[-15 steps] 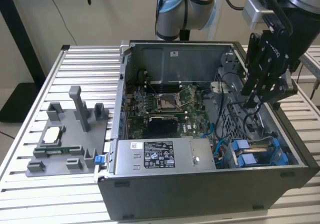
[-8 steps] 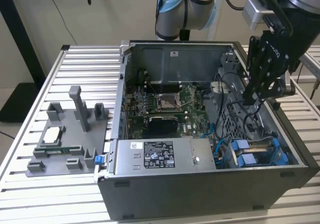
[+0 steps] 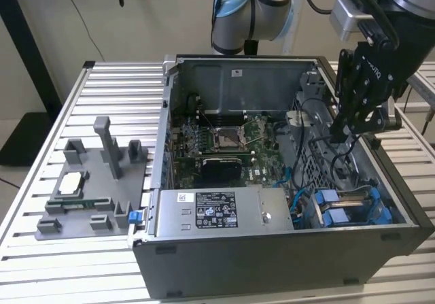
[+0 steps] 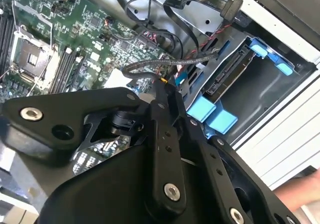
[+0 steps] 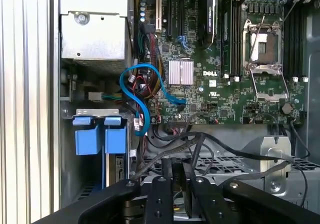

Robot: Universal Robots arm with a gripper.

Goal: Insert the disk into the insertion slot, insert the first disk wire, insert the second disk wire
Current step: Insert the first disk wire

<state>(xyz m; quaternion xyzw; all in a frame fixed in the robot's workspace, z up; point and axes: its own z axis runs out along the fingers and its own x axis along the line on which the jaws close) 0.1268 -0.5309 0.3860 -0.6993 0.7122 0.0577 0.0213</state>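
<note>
**Operator:** State the arm pose.

**Technician:** The arm comes in at the upper right of the exterior view and points steeply down. The gripper hangs inside the computer case, toward the exterior view's right, among loose cabling.

**Operator:** Finger condition?

**Technician:** In the second wrist view the fingertips are drawn together on a black wire, which loops away over the motherboard.

**Operator:** Location of the disk?

**Technician:** The disk is seated in the insertion slot, at the lower right of the exterior view. Its blue carrier tabs are exposed. It is near the gripper but not touching it.

**Operator:** Obstructions and surroundings?

**Technician:**
- Several black cables cross the space between the gripper and the disk.
- A blue cable curves just beside the carrier tabs.
- The CPU socket stands open at the centre of the board.
- The power-supply box lies along the near wall of the case, at lower centre of the exterior view.
- A grey fixture plate rests on the slatted table at the exterior view's left, well apart from the arm.
</note>
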